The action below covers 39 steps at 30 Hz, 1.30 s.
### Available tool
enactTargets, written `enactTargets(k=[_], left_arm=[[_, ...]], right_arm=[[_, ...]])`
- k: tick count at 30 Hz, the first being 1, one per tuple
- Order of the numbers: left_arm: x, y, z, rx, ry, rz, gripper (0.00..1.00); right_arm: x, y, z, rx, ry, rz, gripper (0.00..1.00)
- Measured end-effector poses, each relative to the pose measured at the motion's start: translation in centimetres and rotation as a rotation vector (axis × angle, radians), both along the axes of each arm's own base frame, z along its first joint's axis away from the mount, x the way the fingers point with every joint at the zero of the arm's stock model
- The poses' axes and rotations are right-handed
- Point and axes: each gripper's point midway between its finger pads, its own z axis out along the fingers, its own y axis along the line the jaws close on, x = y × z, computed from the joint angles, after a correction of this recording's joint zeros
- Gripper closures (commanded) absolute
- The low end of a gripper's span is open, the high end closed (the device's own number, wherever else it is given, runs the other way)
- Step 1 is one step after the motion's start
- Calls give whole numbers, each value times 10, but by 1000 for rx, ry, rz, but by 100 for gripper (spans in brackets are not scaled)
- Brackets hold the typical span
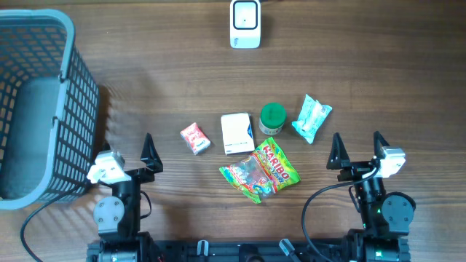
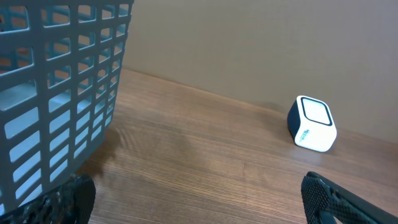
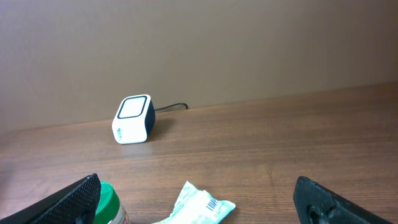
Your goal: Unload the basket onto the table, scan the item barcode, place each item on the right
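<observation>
left tool (image 1: 125, 151): jaws wide, empty, lower left beside grey basket (image 1: 81, 109) | right tool (image 1: 357, 143): jaws wide, empty, lower right | items mid-frame on worktop (image 1: 386, 65), none touched: red packet (image 1: 195, 138), white box (image 1: 237, 133), green-lidded jar (image 1: 272, 116), pale blue packet (image 1: 312, 118), Haribo bag (image 1: 260, 172) | barcode scanner (image 1: 245, 24): top centre, well apart from items
</observation>
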Motion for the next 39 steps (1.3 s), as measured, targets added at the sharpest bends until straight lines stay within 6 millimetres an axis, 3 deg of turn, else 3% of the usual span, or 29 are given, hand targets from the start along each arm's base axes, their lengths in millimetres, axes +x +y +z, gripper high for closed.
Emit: enactTargets(k=[12, 17, 20, 23, 24, 26, 29, 31, 36, 39], left_arm=[[0, 0, -1, 0, 5, 0, 0], [0, 0, -1, 0, 5, 0, 0], [0, 0, -1, 0, 5, 0, 0], [0, 0, -1, -1, 6, 0, 0], [0, 0, -2, 0, 8, 0, 0], [0, 0, -2, 0, 10, -1, 0], [1, 0, -3, -1, 11, -3, 0], [1, -1, -2, -1, 11, -3, 0], [1, -1, -2, -1, 11, -3, 0], [1, -1, -2, -1, 11, -3, 0]], right_arm=[[0, 0, 2, 40, -5, 3, 0], [-4, 24, 8, 184, 1, 146, 0], [-14, 43, 23, 237, 22, 259, 1], [-24, 49, 41, 250, 89, 281, 1], [-34, 51, 69, 251, 125, 284, 0], [-41, 49, 82, 251, 254, 255, 1], [-30, 43, 101, 263, 445, 203, 0], [-17, 40, 102, 287, 611, 173, 0], [16, 42, 87, 362, 988, 156, 0], [55, 49, 72, 413, 1082, 204, 0]])
